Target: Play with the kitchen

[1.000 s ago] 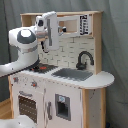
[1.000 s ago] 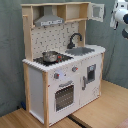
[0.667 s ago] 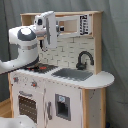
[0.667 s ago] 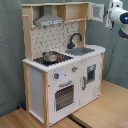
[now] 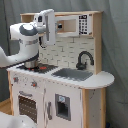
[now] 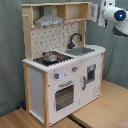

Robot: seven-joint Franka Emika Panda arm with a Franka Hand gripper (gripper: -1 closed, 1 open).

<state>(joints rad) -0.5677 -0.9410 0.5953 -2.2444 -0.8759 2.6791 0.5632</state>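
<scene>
- The kitchen [image 6: 60,65] stands upright on a wooden floor [image 6: 100,112] in the second exterior view, its front facing the camera; nothing on it looks displaced.
- Nearest in the first exterior view is the white arm [image 5: 27,42], bulky and close beside the stovetop [image 5: 42,67]. A wide elbow swing could, I judge, knock the small pot [image 6: 50,56] off the burner.
- Higher up, the arm's end [image 5: 49,27] sits right against the upper shelf and white toy microwave [image 6: 49,21]. Pushing further in could jam it under the shelf or tip the whole toy backward.
- The jaws are visible by the microwave; they are closed and holding nothing.
- Farther along, the black faucet [image 5: 84,59] and sink [image 5: 72,74] lie well apart from the arm; a blind reach across could snag the spout.
</scene>
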